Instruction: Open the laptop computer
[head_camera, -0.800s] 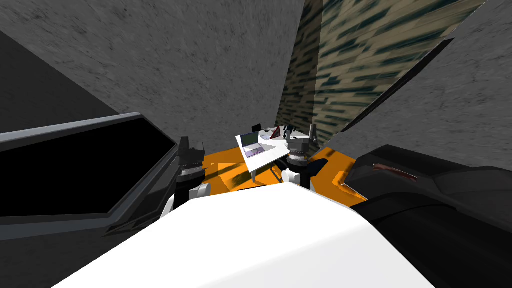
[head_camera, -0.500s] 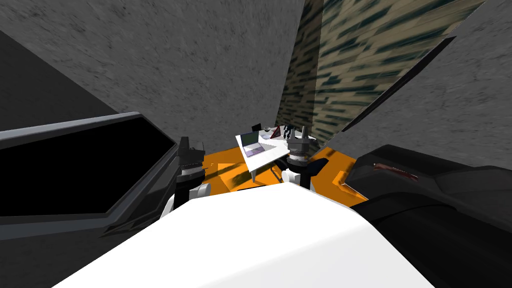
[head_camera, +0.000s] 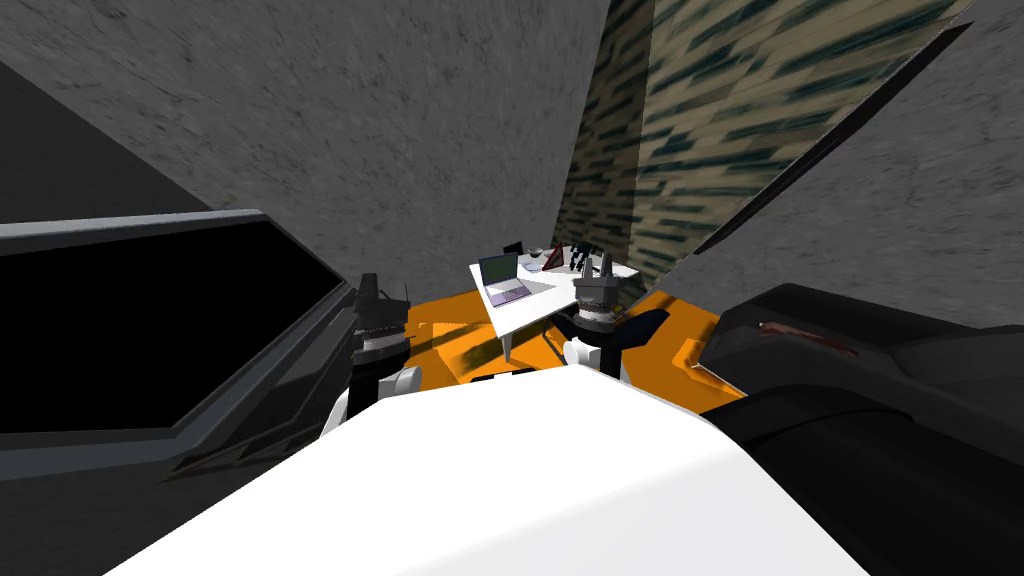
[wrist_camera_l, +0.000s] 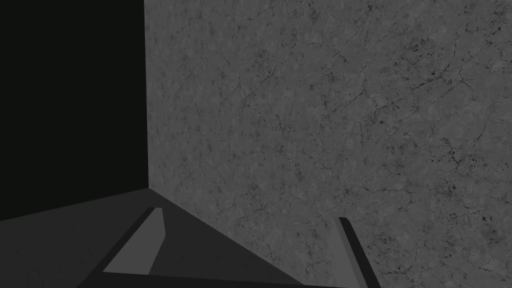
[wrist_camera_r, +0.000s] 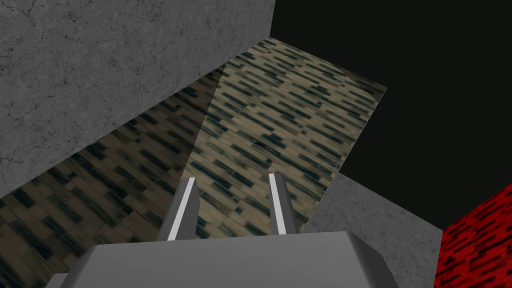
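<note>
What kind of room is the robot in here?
Most likely a living room or home study in a simulated house. A white table carries a laptop with its lid up, an orange floor lies under it, and a dark, sofa-like piece sits to the robot's right.

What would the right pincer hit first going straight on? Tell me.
The right pincer, empty, points at the olive wall with dark dashes. Nothing else shows in that line, so it would likely meet that wall first; the distance is unclear.

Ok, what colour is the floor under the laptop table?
The floor is bright orange, best seen in the head view.
</note>
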